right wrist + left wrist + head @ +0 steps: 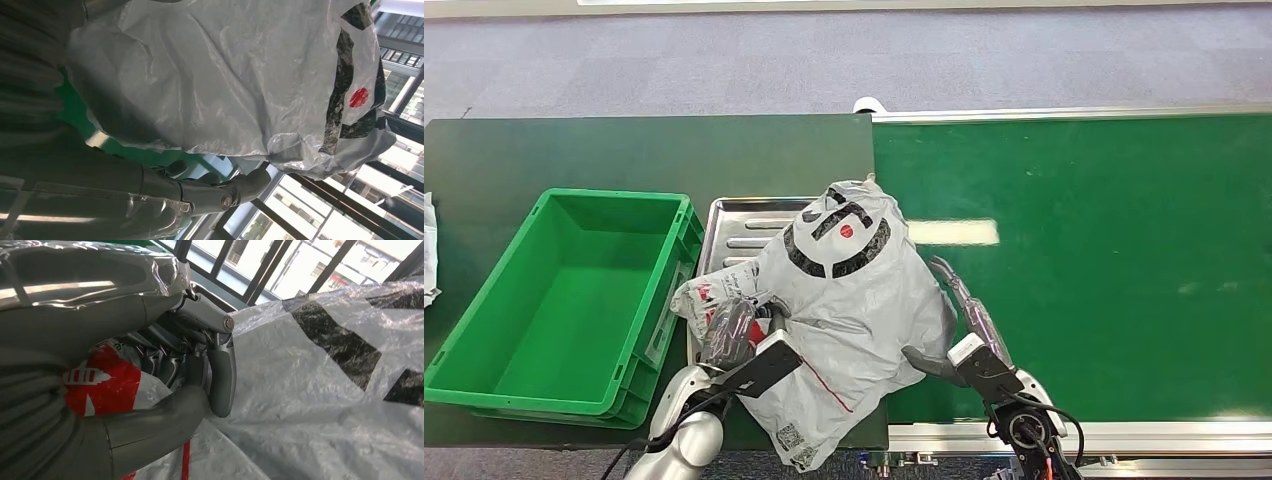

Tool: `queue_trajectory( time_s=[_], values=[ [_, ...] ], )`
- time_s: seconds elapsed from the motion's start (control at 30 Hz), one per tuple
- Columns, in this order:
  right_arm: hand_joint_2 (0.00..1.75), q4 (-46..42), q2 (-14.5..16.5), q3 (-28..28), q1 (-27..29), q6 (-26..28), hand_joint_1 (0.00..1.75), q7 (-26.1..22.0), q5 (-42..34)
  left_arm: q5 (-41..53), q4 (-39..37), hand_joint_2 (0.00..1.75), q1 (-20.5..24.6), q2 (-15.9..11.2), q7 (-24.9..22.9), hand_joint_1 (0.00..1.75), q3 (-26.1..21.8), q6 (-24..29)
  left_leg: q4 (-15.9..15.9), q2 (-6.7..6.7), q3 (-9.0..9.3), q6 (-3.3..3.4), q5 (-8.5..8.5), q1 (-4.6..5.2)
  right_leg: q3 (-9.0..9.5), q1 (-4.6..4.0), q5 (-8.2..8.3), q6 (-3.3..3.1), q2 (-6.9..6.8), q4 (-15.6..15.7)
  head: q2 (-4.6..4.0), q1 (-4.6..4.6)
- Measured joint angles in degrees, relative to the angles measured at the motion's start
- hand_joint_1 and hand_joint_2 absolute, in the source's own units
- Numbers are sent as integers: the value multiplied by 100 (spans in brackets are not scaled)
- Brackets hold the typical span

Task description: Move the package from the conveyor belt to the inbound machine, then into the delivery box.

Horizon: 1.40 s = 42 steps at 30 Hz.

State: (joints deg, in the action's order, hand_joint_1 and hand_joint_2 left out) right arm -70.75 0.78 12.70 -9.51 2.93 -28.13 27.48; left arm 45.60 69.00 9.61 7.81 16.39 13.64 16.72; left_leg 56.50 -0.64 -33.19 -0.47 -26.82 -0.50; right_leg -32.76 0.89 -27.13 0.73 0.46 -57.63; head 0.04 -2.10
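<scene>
I have the package (844, 310), a grey poly mailer, lying over the metal tray of the inbound machine (729, 212), its lower corner hanging past the near edge. My left hand (736, 335) has its fingers curled onto the crumpled flap at the bag's 9 o'clock side; my right hand (959, 320) lies along the 3 o'clock edge, its fingers spread open. To do this step well, I'd keep both sides level and let the bag settle flat on the tray. Its long axis runs 12 to 6, printed logo end at 12. The delivery box (574, 290) waits at 9 o'clock.
</scene>
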Motion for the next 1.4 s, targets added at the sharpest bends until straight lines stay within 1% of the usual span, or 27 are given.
queue_trajectory(
  time_s=[0.1,0.17,0.33,0.47,0.53,0.6,0.7,0.73,0.8,0.83,0.87,0.97,1.03,1.17,1.3,1.4],
  values=[
    [175,2,-2,0,0,9,0,2,-6,-82,-11,175,-6,22,174,175,-57,339,0,0,0,0,0,0,0,0,0,0,0,0,1,-1],
    [175,2,-2,0,0,21,0,8,-20,-226,-15,175,-15,38,382,175,-101,661,0,0,0,0,0,0,-1,0,0,0,0,0,1,-1],
    [175,2,-4,0,-2,50,0,21,-85,-722,49,175,-33,83,1198,175,-184,1496,0,0,-1,0,0,0,-1,0,0,0,0,0,1,0],
    [175,24,-5,2,-24,71,0,22,-144,-1164,174,0,-47,102,1801,175,-200,1890,0,0,-1,0,0,0,-1,0,0,0,0,0,1,0],
    [175,39,-7,3,-29,91,0,19,-183,-1479,300,0,-63,107,2126,175,-192,2109,0,0,-1,0,0,0,0,0,0,0,0,0,1,0],
    [175,49,-8,4,-29,115,0,11,-209,-1690,489,0,-92,109,2301,175,-184,2252,0,0,0,0,0,0,-1,0,0,0,0,0,1,-1],
    [175,65,-10,5,-28,145,0,-3,-226,-1801,807,131,-143,110,2353,175,-184,2290,0,0,0,0,0,0,-1,0,0,0,0,0,0,-1],
    [175,68,-10,5,-27,150,0,-9,-226,-1837,885,175,-153,109,2359,166,-184,2289,0,0,0,0,0,0,-1,0,0,0,0,0,0,-1],
    [175,71,-12,6,-25,153,0,-27,-219,-1989,965,175,-163,98,2366,79,-149,2194,0,0,0,0,0,0,-1,0,0,0,0,0,0,-1],
    [175,75,-14,6,-25,154,0,-38,-215,-2109,977,175,-166,83,2368,36,-107,2055,0,0,0,0,0,0,-1,0,0,0,0,0,1,-1],
    [175,80,-17,7,-25,154,0,-51,-211,-2247,978,175,-169,62,2369,1,-50,1845,0,0,0,0,0,0,-1,0,0,0,0,0,1,-1],
    [175,105,-30,7,-32,155,0,-81,-211,-2525,976,175,-193,-12,2369,0,162,1045,0,0,-1,0,0,0,0,0,0,0,0,0,1,0],
    [175,116,-36,7,-43,155,0,-87,-211,-2539,975,175,-216,-53,2369,0,307,690,0,1,-1,0,0,1,-1,1,0,0,0,0,1,1],
    [175,118,-48,6,-53,153,0,-87,-205,-2136,964,175,-236,-134,2273,0,524,326,0,0,-1,0,0,1,-1,1,0,0,0,0,1,-1],
    [175,118,-64,5,-52,133,0,-87,-180,-1329,957,175,-265,-224,2033,0,755,-70,0,1,-1,0,0,1,-2,1,0,0,0,0,1,-1],
    [175,118,-68,5,-52,97,0,-87,-168,-862,930,175,-281,-267,1780,0,889,-230,0,0,0,0,0,1,-2,1,0,0,0,0,1,0]
  ],
)
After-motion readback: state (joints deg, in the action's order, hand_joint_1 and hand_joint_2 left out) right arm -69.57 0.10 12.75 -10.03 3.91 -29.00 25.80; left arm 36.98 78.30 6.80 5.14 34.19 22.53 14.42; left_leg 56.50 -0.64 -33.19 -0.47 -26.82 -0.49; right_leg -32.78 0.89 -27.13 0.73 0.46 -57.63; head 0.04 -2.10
